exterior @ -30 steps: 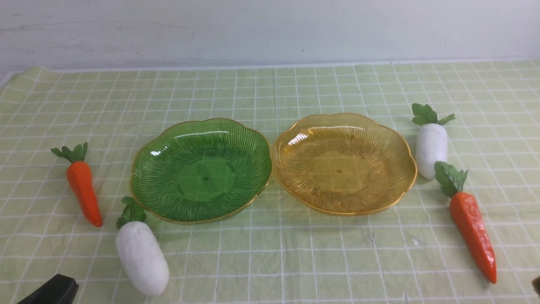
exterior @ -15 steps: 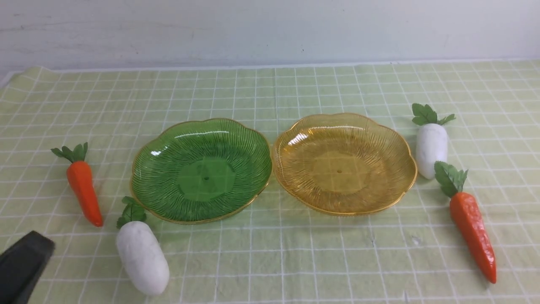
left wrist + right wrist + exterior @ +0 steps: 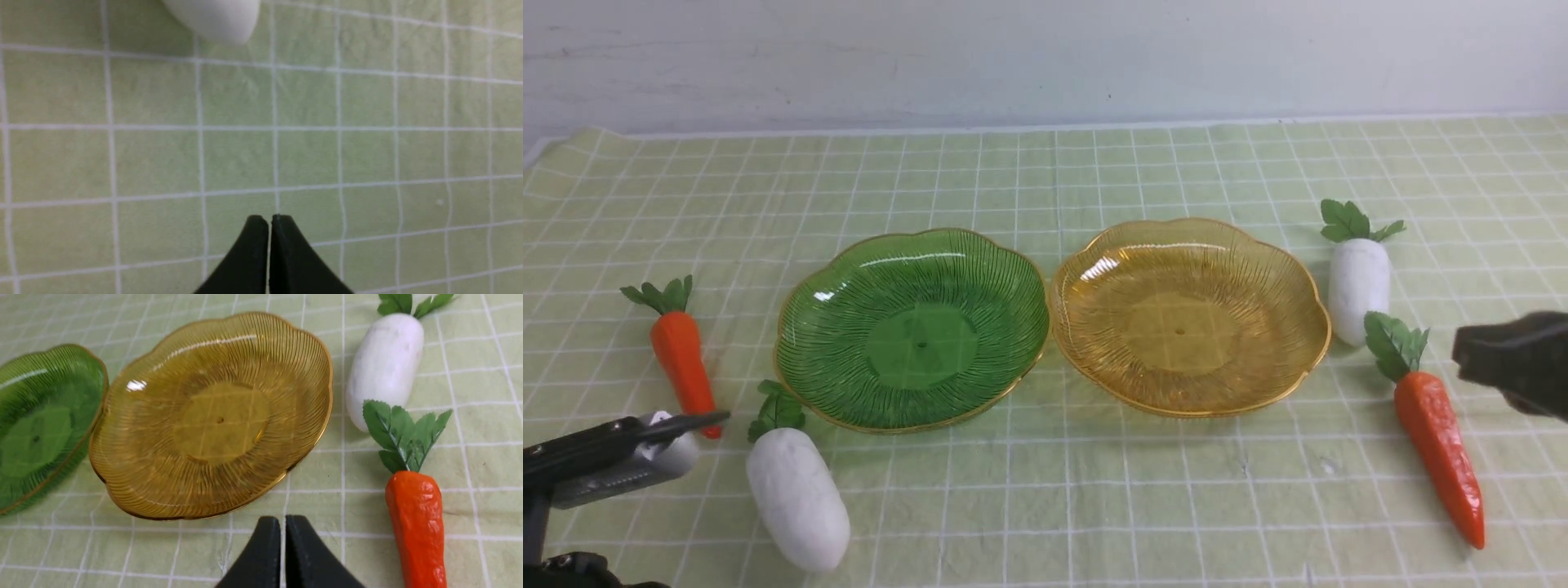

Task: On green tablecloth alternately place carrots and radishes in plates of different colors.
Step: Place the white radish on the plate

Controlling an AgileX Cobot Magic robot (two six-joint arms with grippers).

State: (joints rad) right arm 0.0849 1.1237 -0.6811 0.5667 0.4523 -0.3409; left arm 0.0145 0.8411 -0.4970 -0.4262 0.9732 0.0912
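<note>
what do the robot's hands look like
The left hand and right hand each have two matte black fingers, broad at the base and curving in to narrow tips. The front view shows a silver-grey block behind the left one's fingers. No cables or markings show.

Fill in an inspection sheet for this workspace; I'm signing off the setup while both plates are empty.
Surface: green tablecloth, white grid, slightly wrinkled.
Job's things: green plate and amber plate side by side, both empty; left carrot and left radish on the cloth beside the green plate; right radish and right carrot beside the amber plate.
Clutter: nothing seen.
Pincers: left pincer shut, empty, over bare cloth near the left radish's lower end; right pincer shut, empty, near the right carrot's leaves.
Cables: nothing seen.
Surroundings: pale wall behind the cloth.
</note>
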